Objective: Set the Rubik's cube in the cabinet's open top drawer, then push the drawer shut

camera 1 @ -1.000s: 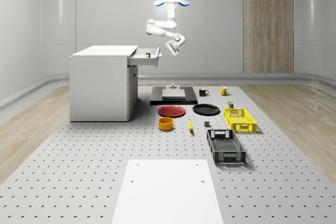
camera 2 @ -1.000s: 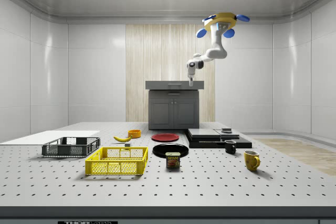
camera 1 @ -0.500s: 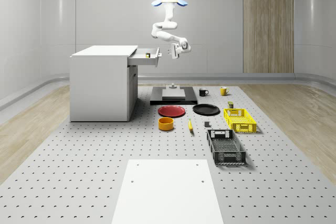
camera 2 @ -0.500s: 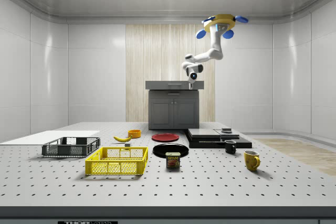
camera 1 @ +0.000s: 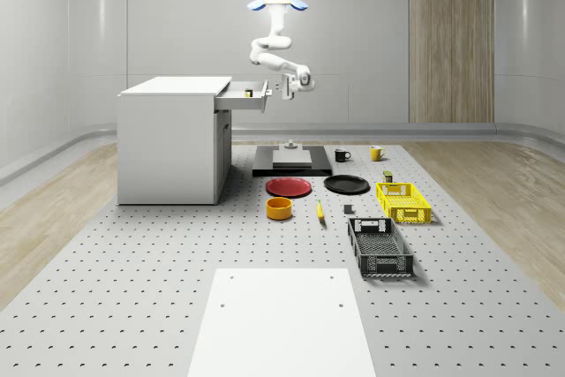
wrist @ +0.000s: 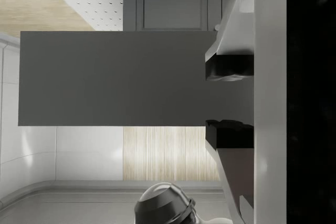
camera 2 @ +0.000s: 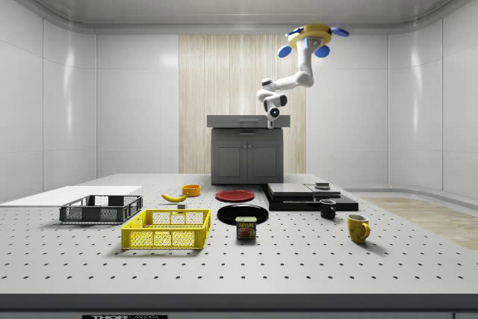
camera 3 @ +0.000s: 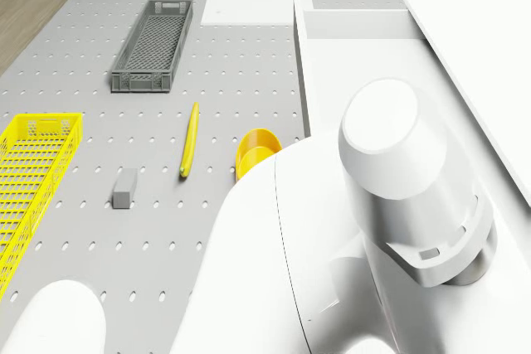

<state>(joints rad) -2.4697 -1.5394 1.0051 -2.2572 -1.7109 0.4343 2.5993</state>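
The white cabinet [camera 1: 168, 139] stands at the whole-scene view's left, with its top drawer [camera 1: 243, 96] pulled out to the right. A small yellow-faced Rubik's cube [camera 1: 248, 92] lies inside the drawer. The drone [camera 1: 276, 3] hovers high above, just beyond the drawer's front. My arm bends down from it, so the gripper [camera 1: 284, 87] hangs level with the drawer front, a short gap away and apart from it. In the wrist view the grey drawer front [wrist: 110, 77] faces the gripper [wrist: 207, 100]. Its dark pads [wrist: 228, 66] are apart, open, with nothing between them.
On the floor past the cabinet lie a red plate [camera 1: 290, 186], a black plate [camera 1: 346, 184], an orange bowl [camera 1: 279, 208], a banana [camera 1: 320, 211], a yellow crate [camera 1: 403, 201] and a dark crate [camera 1: 380, 247]. A black platform [camera 1: 291, 162] and two mugs [camera 1: 342, 155] stand farther back.
The gripper is still open. The arm has folded, bringing the gripper from tilted over the drawer's end to level with its front. The drone has drifted slightly toward the cabinet.
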